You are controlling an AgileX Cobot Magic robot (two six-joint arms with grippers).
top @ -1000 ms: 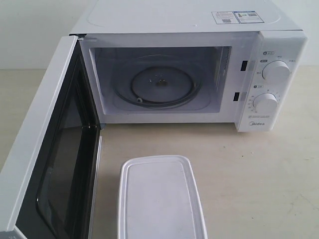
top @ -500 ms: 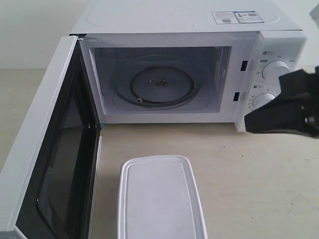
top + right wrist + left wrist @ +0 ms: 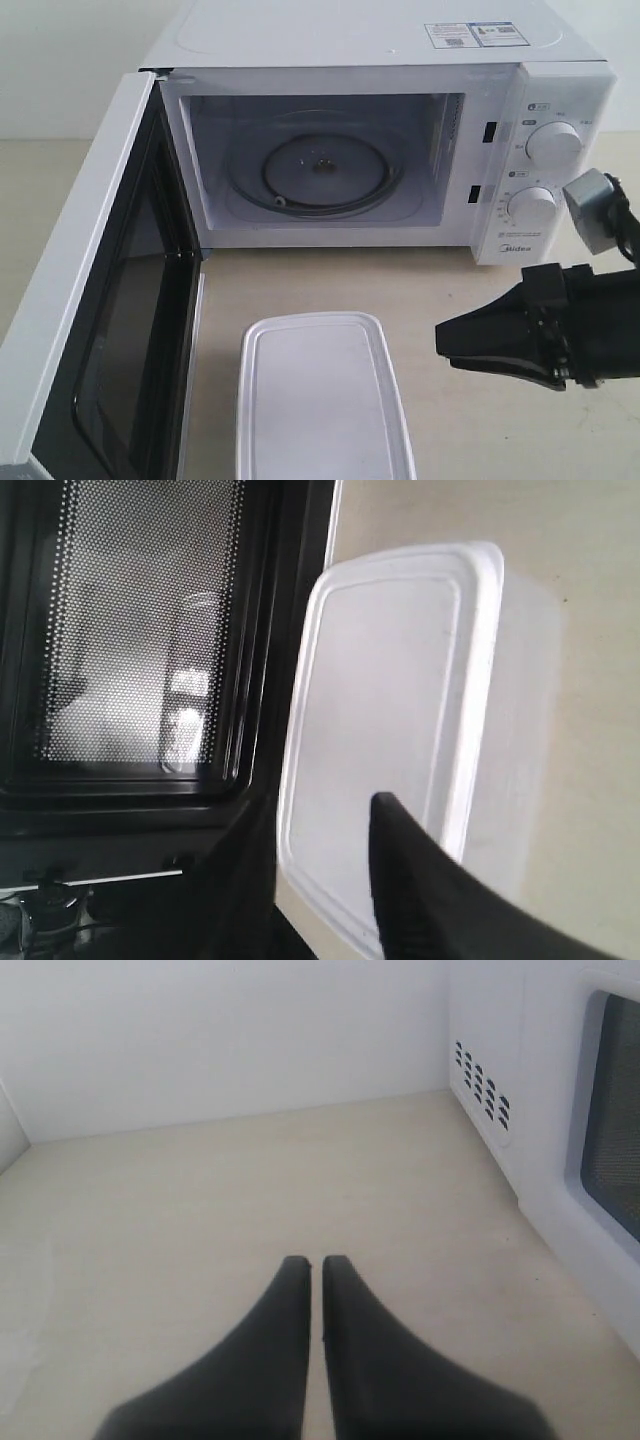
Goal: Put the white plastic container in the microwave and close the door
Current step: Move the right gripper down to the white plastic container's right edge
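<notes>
The white plastic container (image 3: pixel 320 400) lies lidded on the table in front of the microwave (image 3: pixel 350 40), whose door (image 3: pixel 70 300) is swung wide open on the left. A glass turntable (image 3: pixel 325 170) shows in the empty cavity. My right gripper (image 3: pixel 442 342) hovers to the right of the container, pointing at it, apart from it. In the right wrist view the right gripper (image 3: pixel 322 805) is open, with the container (image 3: pixel 390 680) beyond its fingertips and the door (image 3: pixel 130 630) behind. My left gripper (image 3: pixel 316 1262) is shut and empty over bare table, next to the microwave's vented side (image 3: pixel 485 1085).
Two round knobs (image 3: pixel 553 143) (image 3: pixel 532 207) sit on the microwave's right panel, just behind my right arm. The beige table (image 3: pixel 470 290) runs between the microwave front and the container. The open door stands close to the container's left side.
My right arm came into the exterior view from the right, dropped lower and reached left toward the container. Its fingers have parted. Container, microwave and door have not moved.
</notes>
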